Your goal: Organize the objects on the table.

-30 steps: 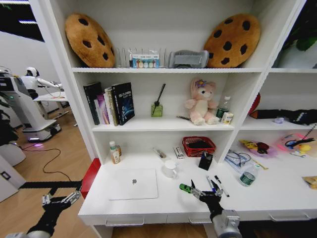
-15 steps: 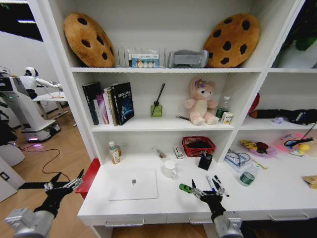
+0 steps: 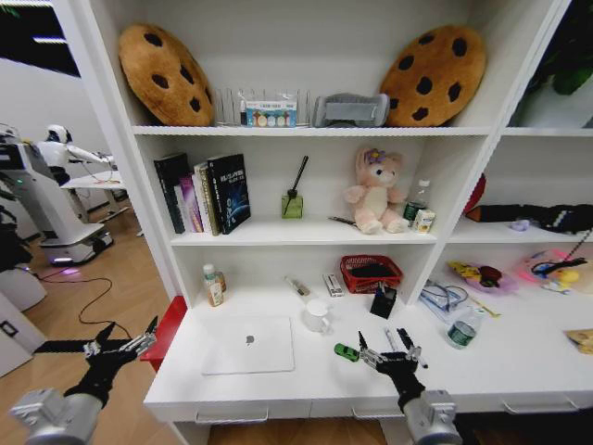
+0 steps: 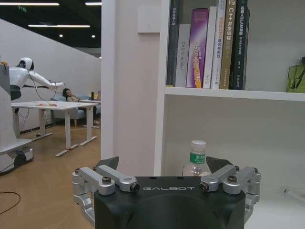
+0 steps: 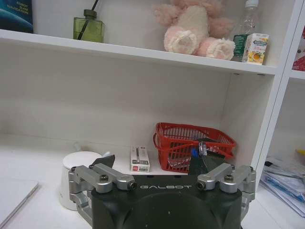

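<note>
The silver laptop (image 3: 248, 344) lies closed on the left part of the white table (image 3: 315, 382). A small green toy car (image 3: 346, 352) sits right of it near the front edge. My right gripper (image 3: 388, 355) hovers open just right of the car, empty, with its fingers spread over the pens (image 3: 390, 337), which it partly hides. Off the table's left end, my left gripper (image 3: 124, 339) hangs open and empty in the air. The left wrist view faces the shelf's side panel and a small bottle (image 4: 193, 159).
A white mug (image 5: 78, 178), a small box (image 5: 139, 159), a red mesh basket (image 5: 192, 147) and a black pen holder (image 3: 383, 301) stand behind the car. A water bottle (image 3: 462, 328) and papers lie to the right. A pink plush toy (image 3: 376, 192) sits on the shelf above.
My left gripper has risen beside the table's left end. My right gripper has shifted a little to the right, away from the green car.
</note>
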